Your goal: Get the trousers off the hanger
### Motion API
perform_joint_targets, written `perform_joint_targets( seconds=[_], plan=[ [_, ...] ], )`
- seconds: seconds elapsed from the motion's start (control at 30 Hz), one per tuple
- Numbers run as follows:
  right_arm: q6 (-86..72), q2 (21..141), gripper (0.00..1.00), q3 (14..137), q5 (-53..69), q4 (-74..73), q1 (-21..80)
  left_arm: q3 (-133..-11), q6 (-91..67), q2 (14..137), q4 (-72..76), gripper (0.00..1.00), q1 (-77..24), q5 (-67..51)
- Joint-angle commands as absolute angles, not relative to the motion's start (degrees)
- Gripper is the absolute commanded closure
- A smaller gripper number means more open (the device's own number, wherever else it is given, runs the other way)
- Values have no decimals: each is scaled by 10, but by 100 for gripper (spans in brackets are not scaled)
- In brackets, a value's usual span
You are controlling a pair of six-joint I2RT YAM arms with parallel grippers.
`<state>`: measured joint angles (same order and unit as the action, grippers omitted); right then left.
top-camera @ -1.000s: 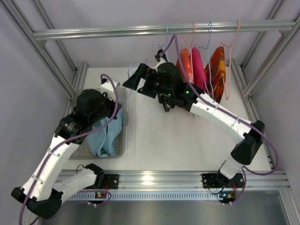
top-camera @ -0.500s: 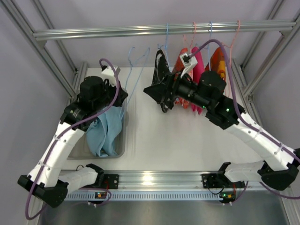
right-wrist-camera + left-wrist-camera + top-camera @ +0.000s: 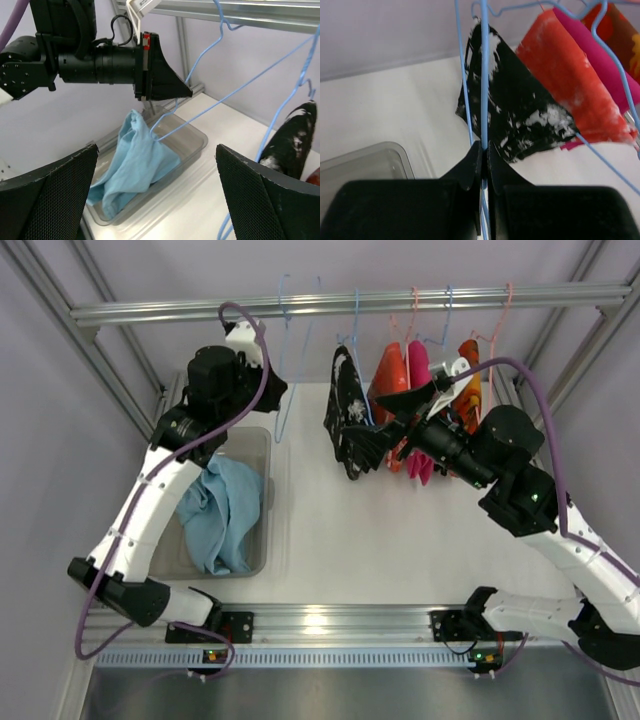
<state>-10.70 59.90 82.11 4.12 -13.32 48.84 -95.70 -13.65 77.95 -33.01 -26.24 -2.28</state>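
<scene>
Down in the clear bin (image 3: 262, 445) at the left of the table (image 3: 330, 530), the light blue trousers (image 3: 222, 515) lie in a crumpled heap, off the hanger (image 3: 483, 75). That bare blue wire hanger is pinched between the tightly closed fingers of the left gripper (image 3: 483, 150), which holds it high above the bin's far end. Its hook is up by the rail (image 3: 180, 310), though whether it rests on the rail cannot be told.

Just to the right, a black garment (image 3: 345, 415) with white flecks hangs from the rail on its own blue hanger. Red (image 3: 392, 380), pink (image 3: 418, 365) and orange (image 3: 468, 380) pieces hang close together beyond it.

The right gripper (image 3: 375, 430) reaches in from the right with its jaws spread wide and nothing between them. It points towards the left arm, with its fingertips beside the black garment.
</scene>
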Motion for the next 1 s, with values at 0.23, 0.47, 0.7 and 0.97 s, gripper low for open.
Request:
perform_joint_targets(
  seconds=[0.23, 0.47, 0.7, 0.97],
  plan=[
    [-78, 581, 1, 805, -64, -150, 447, -1034, -166, 875, -318, 100, -261, 50],
    [-93, 574, 3, 794, -98, -155, 433, -1004, -185, 867, -316, 100, -262, 55],
    [-100, 583, 10, 784, -110, -152, 431, -989, -165, 817, -316, 18, -262, 11],
    [-148, 598, 16, 823, 12, -170, 378, -962, -112, 688, -290, 1, -262, -32]
  ],
)
